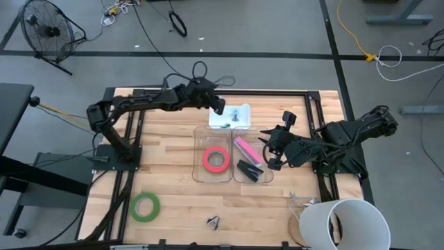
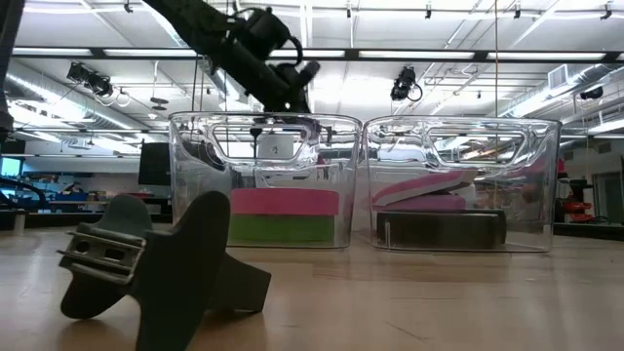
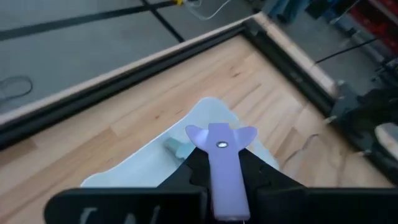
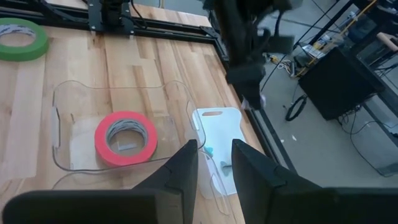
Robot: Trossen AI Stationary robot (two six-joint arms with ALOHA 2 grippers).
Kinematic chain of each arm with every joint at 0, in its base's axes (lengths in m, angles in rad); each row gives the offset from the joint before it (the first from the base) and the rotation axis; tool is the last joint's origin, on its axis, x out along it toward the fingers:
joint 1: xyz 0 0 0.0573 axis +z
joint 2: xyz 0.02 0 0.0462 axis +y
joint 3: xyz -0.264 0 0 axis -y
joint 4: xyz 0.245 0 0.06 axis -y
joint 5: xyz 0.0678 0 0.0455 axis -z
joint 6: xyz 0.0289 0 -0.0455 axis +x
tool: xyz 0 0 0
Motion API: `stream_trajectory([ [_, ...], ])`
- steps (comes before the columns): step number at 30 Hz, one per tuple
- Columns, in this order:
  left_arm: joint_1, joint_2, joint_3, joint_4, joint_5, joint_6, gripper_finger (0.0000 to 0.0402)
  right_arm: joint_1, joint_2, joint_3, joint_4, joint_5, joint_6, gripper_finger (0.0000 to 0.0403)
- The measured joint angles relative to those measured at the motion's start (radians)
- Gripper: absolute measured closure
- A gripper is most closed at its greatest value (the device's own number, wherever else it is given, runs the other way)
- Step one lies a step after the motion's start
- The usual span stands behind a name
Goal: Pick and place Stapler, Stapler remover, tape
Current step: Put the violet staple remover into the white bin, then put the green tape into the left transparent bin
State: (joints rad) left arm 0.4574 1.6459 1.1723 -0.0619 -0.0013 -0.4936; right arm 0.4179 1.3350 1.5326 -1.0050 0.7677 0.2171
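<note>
A staple remover (image 3: 221,165), lavender plastic with a flared two-winged tip and a small metal rivet, sits pinched between the dark fingers (image 3: 261,177) of the left gripper (image 1: 216,104), its tip sticking out past them. That gripper hangs over the far side of the table, above a pale, rounded plastic card (image 1: 232,117) lying flat on the wood; a small grey-green item (image 3: 175,147) lies on the card just beside the remover's tip in the left wrist view.

The right gripper (image 1: 272,147) hovers beside the right-hand clear bin (image 1: 268,175), its two flat dark fingers (image 4: 177,174) parted with a narrow gap and nothing between them.

Two clear, thin-walled plastic bins with rounded corners stand side by side touching at mid-table. The left bin (image 1: 200,173) holds a roll of red tape (image 1: 216,159), a flat ring with a pale core. The right bin holds a pink stapler (image 1: 246,149) and a black stapler (image 1: 250,170), both long and narrow, the pink one lying farther from the front edge.

A roll of green tape (image 1: 146,206) lies flat on the table near the front left, well apart from the bins. A second staple remover (image 1: 213,222), dark, matte and claw-shaped, lies near the front edge. The table (image 1: 166,163) is butcher-block wood with pale jointed strips and a black metal frame. A white bucket (image 1: 350,223) stands at the front right corner.
</note>
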Motion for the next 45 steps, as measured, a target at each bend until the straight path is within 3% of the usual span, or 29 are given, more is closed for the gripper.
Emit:
stream_trajectory([
  [7,-0.001,0.081,-0.001,0.064,0.024,-0.024,0.0373,0.0,-0.001,-0.035,0.028,0.003,-0.016,0.0305],
  [16,-0.027,0.09,-0.001,0.067,0.052,-0.014,0.037,-0.004,0.0,-0.085,0.055,0.04,-0.049,0.0305],
  [25,-0.056,0.09,-0.001,0.056,0.05,0.047,0.0269,-0.004,-0.002,-0.085,0.072,0.027,-0.049,0.0305],
  [32,-0.055,0.09,-0.001,0.042,0.032,0.066,0.0244,-0.004,-0.002,-0.085,0.078,0.025,-0.04,0.0305],
  [35,-0.055,0.088,-0.001,0.038,0.091,0.069,0.0245,-0.004,-0.002,-0.085,0.077,0.024,-0.017,0.0305],
  [41,-0.074,0.028,-0.001,-0.088,0.301,0.074,0.0259,-0.004,-0.002,-0.085,0.067,-0.02,-0.012,0.0305],
  [45,-0.161,-0.067,-0.001,-0.298,0.194,0.116,0.0275,-0.004,-0.002,-0.085,0.067,-0.026,-0.012,0.0305],
])
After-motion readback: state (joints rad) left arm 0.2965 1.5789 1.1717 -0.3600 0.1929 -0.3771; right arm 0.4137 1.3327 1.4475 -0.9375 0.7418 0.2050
